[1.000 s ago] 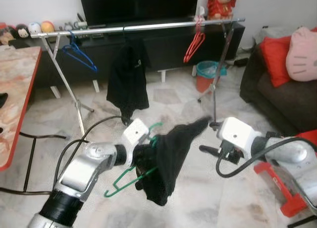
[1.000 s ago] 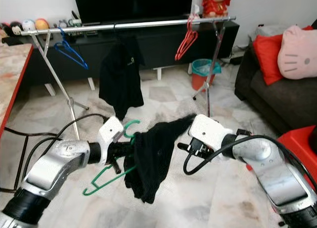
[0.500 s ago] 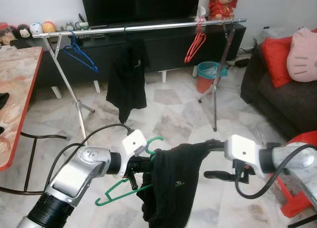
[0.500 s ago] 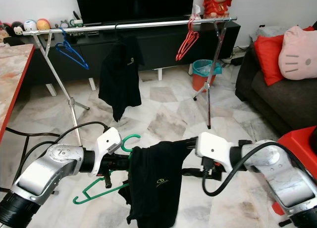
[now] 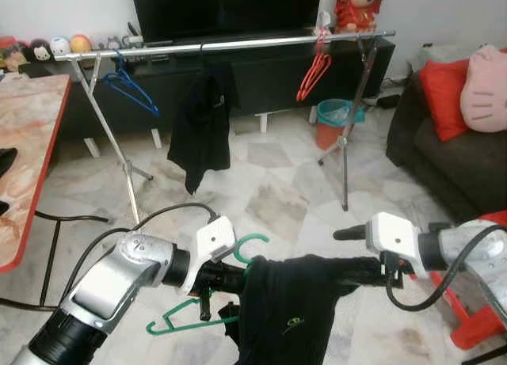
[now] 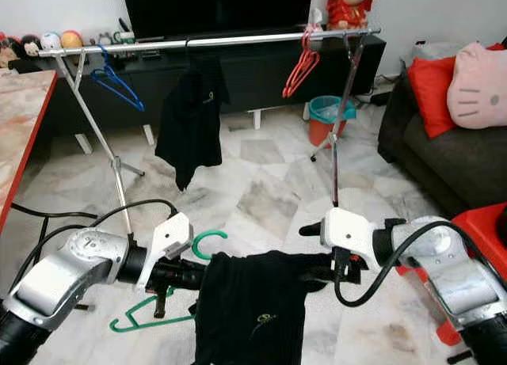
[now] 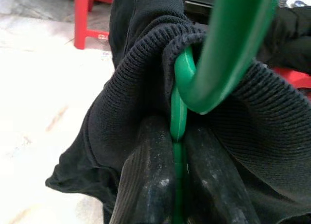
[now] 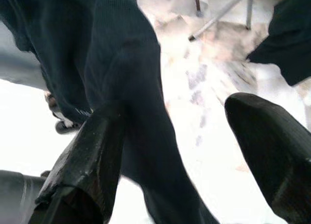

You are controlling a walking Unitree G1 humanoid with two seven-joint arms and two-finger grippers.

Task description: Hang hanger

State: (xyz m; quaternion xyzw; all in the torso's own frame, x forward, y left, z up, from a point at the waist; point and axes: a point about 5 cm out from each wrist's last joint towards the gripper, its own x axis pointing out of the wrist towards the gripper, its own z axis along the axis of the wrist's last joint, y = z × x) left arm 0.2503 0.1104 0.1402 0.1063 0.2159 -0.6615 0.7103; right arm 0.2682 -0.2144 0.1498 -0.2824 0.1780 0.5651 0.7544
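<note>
My left gripper (image 5: 228,279) is shut on the neck of a green hanger (image 5: 250,243), low in front of me. A black garment (image 5: 295,316) is draped over the hanger and spreads out to the right. In the left wrist view the fingers (image 7: 146,180) pinch the green hanger (image 7: 228,49) with the knit collar (image 7: 131,102) bunched around it. My right gripper (image 5: 353,252) is open; its lower finger (image 8: 87,161) is against the garment's (image 8: 121,63) shoulder while the other finger (image 8: 272,146) is free. A silver clothes rail (image 5: 238,43) stands ahead.
On the rail hang a blue hanger (image 5: 131,88), a black top (image 5: 202,127) and a red hanger (image 5: 313,68). A red-edged table (image 5: 24,159) is at the left, a dark sofa (image 5: 451,151) with a red cushion at the right, and a bin (image 5: 333,119) beyond the rail. Cables lie on the floor.
The right gripper has moved right and lower, stretching the garment out flat between the two grippers. The left gripper has moved a little with the hanger.
</note>
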